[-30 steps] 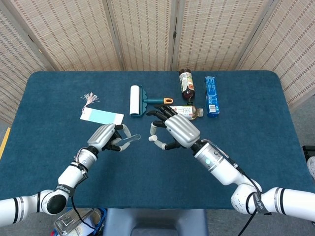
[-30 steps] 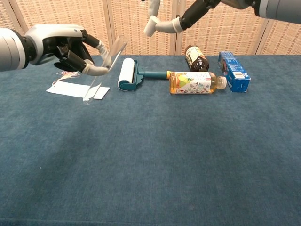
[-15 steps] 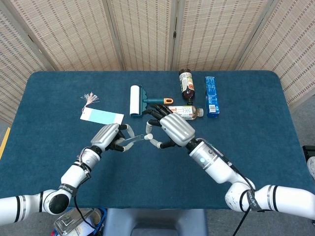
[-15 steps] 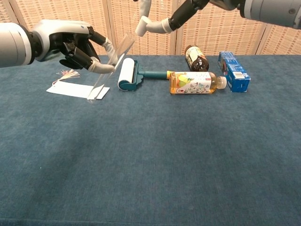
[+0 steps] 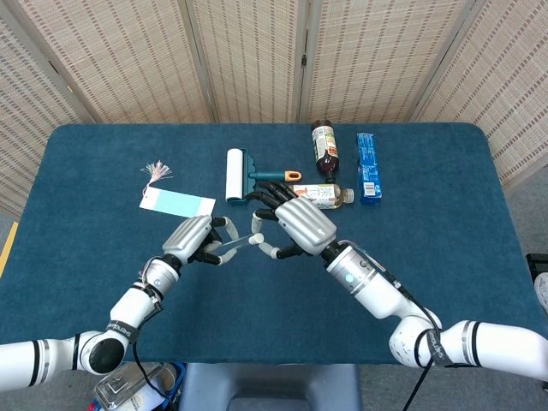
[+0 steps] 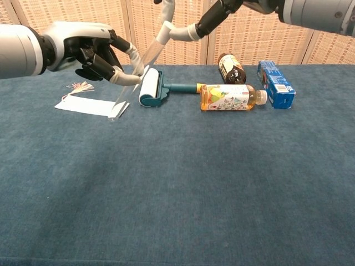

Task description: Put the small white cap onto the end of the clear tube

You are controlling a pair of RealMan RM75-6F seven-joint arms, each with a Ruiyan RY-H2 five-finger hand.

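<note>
My left hand (image 5: 193,239) (image 6: 89,51) grips the clear tube (image 6: 135,79) (image 5: 236,247) above the table, tilted with its upper end toward the right hand. My right hand (image 5: 295,224) (image 6: 216,14) pinches the small white cap (image 6: 164,29) (image 5: 256,239) between thumb and a finger. The cap sits right at the tube's upper end and touches it. The tube's lower end hangs free nearer to me than the white card.
On the blue table (image 5: 445,214) lie a lint roller (image 6: 150,87) (image 5: 236,175), a lying juice bottle (image 6: 230,97), a dark bottle (image 6: 231,67), a blue box (image 6: 274,83) and a white-blue card with a tassel (image 5: 175,202). Wicker screens stand behind.
Both hands came together: the right hand carried the cap leftward, the left hand shifted the tube right. The gap between cap and tube end has closed.
</note>
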